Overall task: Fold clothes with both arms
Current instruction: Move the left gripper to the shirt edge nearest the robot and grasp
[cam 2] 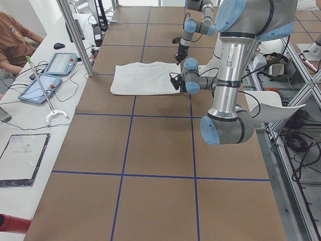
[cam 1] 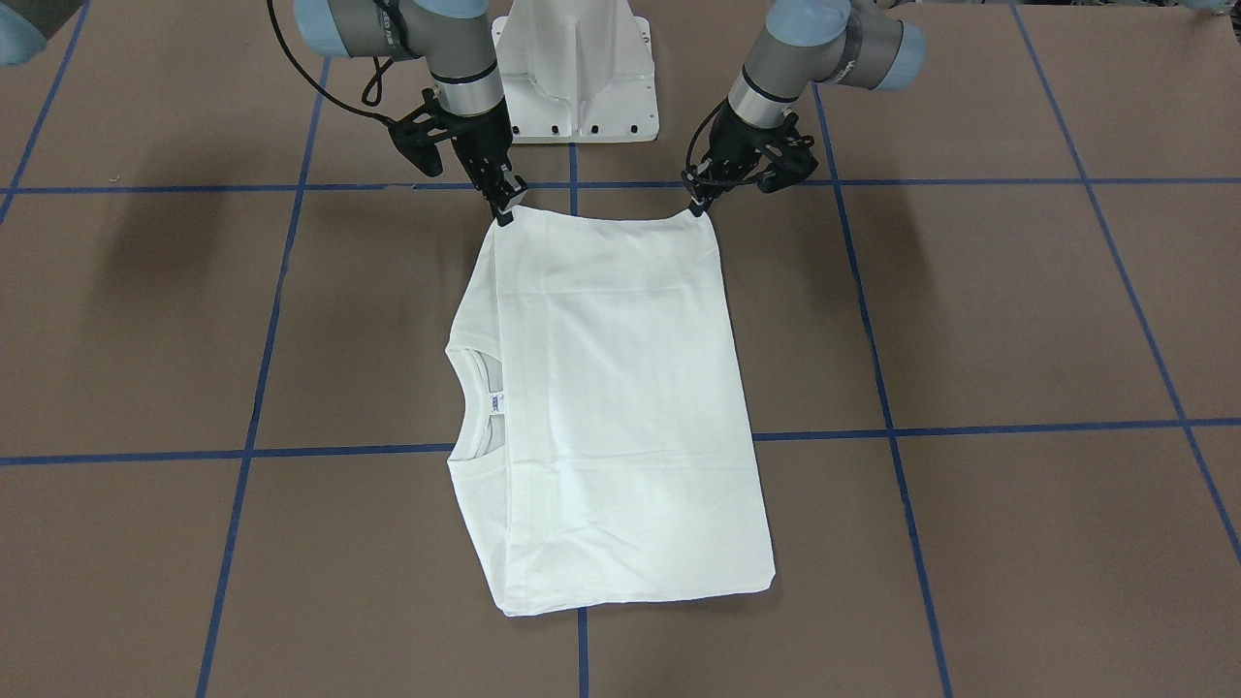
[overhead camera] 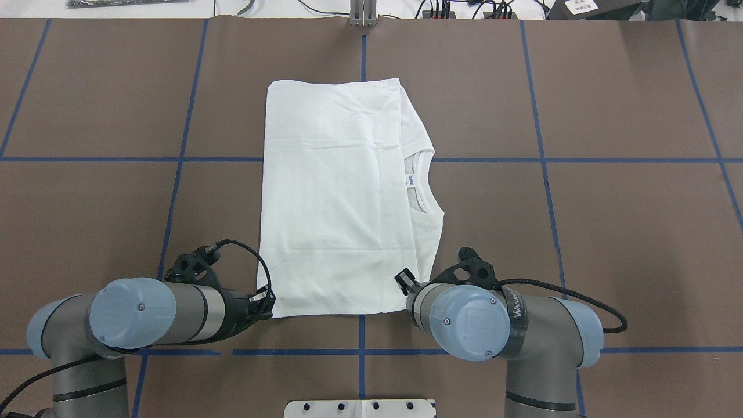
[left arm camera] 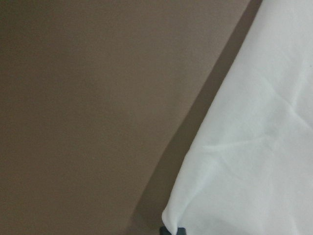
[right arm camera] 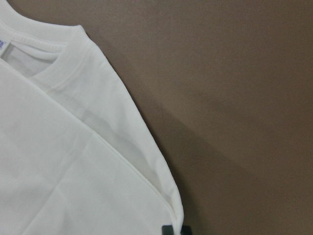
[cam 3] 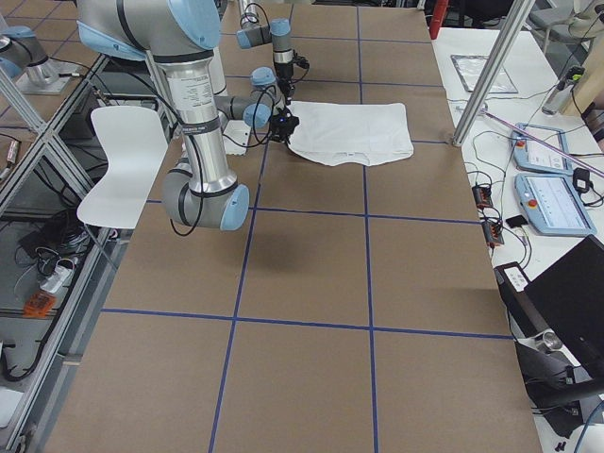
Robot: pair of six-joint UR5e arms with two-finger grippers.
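Observation:
The clothes are one white T-shirt (cam 1: 620, 407) (overhead camera: 336, 191), folded into a rectangle on the brown table, its ribbed collar (cam 1: 475, 402) (overhead camera: 421, 180) and neck label (overhead camera: 410, 181) showing on my right side. No printed text shows except on the neck label. My left gripper (overhead camera: 268, 302) (cam 1: 696, 204) is shut on the near left corner. My right gripper (overhead camera: 404, 281) (cam 1: 504, 208) is shut on the near right corner, by the shoulder. The edge between them looks taut. Both wrist views show cloth (left arm camera: 254, 161) (right arm camera: 73, 166) running down into the fingertips at the bottom edge.
The white pedestal (cam 1: 577, 68) (overhead camera: 360, 408) stands between the arms' bases. Blue tape lines cross the table (overhead camera: 609, 232). A side bench holds tablets (cam 2: 60, 63) with a seated person (cam 2: 12, 35) behind; a metal post stands at the far table edge. Cables lie along the back (overhead camera: 464, 8).

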